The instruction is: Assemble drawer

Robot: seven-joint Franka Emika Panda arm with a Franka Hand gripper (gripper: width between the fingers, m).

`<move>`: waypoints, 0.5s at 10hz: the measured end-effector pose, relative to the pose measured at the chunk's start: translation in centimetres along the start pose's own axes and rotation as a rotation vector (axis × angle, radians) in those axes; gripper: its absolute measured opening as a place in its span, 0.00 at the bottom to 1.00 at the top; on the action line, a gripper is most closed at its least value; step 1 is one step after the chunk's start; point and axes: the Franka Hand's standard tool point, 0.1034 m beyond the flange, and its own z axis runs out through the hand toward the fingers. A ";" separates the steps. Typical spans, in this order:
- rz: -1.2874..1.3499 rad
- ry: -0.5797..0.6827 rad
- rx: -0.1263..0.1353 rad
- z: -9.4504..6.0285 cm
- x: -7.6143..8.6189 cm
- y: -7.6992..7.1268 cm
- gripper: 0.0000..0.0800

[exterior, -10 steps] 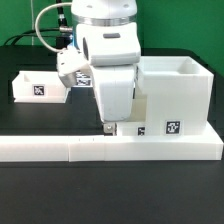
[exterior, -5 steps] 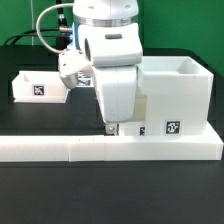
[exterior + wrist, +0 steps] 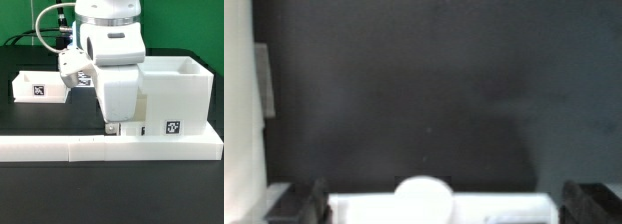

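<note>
In the exterior view the tall white drawer housing [image 3: 178,95] stands at the right, with a tag low on its front. A small white tagged tray [image 3: 38,86] sits at the back left. My gripper [image 3: 112,128] hangs low, just left of the housing and close behind the long low wall. In the wrist view the housing's white drawer front with a round knob [image 3: 422,189] lies between my fingers [image 3: 297,201]. The jaws stand wide apart on either side of it, with thin dark gaps showing.
The long low white L-shaped wall [image 3: 110,148] runs along the front of the black table. Cables hang behind the arm at the back. A white edge [image 3: 239,100] fills one side of the wrist view.
</note>
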 end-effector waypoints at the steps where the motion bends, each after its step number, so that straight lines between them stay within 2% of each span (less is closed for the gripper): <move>1: -0.006 -0.001 0.001 0.0 -1.3 -0.4 0.81; 3: 0.007 -0.003 0.002 0.0 -1.9 -1.2 0.81; 5: 0.021 -0.004 -0.017 0.0 -1.1 -3.2 0.81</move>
